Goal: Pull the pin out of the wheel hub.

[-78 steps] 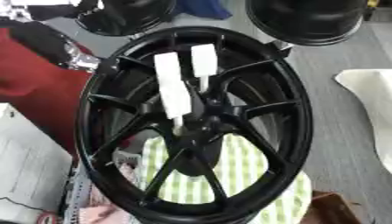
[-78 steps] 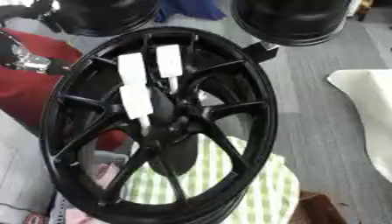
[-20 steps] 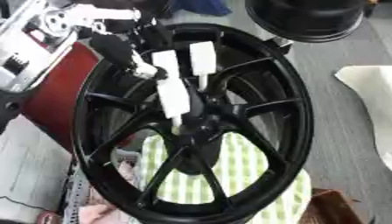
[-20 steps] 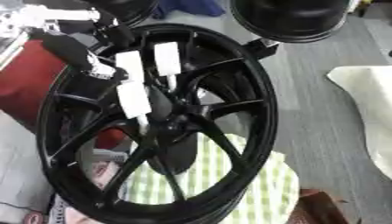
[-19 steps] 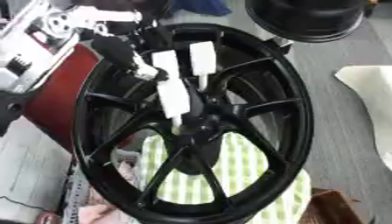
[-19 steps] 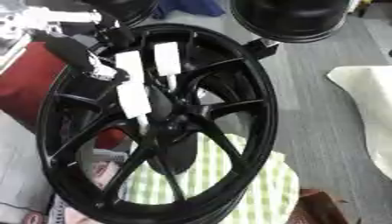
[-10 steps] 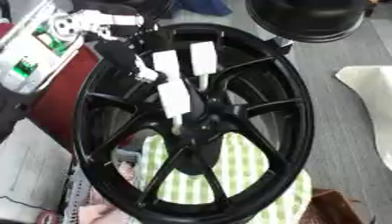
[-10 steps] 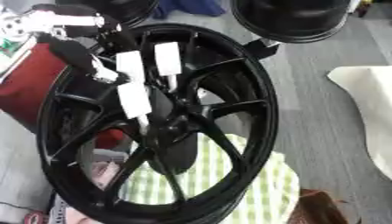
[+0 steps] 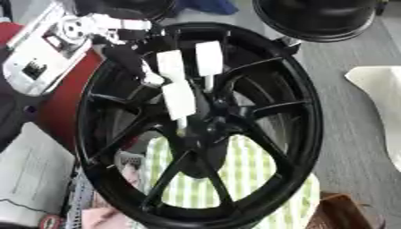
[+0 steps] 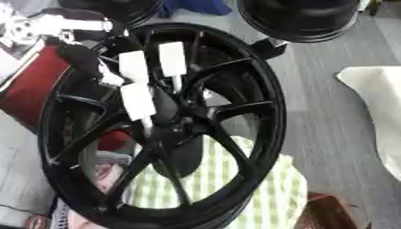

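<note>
— Where is the wheel hub?

— The black wheel hub point(image 9: 203, 129) stands tilted across the middle of both views, its spokes meeting at the centre. Three white pins stick out of it: a lower pin point(image 9: 178, 100) nearest the centre, an upper left pin point(image 9: 170, 65) and an upper right pin point(image 9: 209, 59). Each is a white block on a thin stem.

— And the hand?

— The left hand point(image 9: 129, 56) comes in from the upper left, white and silver at the wrist, with dark fingers point(image 9: 141, 67) reaching down over the rim to just beside the upper left pin. Whether they touch it or close on anything I cannot tell — the dark fingers merge with the dark spokes. The right hand shows in neither view.

— Do the two eyes differ?

— A little. The left eye shows more of the white forearm casing point(image 9: 39, 53) at the left edge, and a pale sheet of paper point(image 9: 31, 174) at the lower left. In the right eye view most of the casing is cut off, though the fingers stand out more clearly against the red object point(image 10: 35, 85) behind the rim.

— What else is around?

— A green and white checked cloth point(image 9: 250, 179) lies under the lower part of the wheel. Another black wheel point(image 9: 321, 18) stands at the top right, a white cloth point(image 9: 380, 98) lies at the right edge on the grey floor point(image 9: 352, 134), and something brown point(image 9: 337, 214) sits at the lower right corner.
</note>
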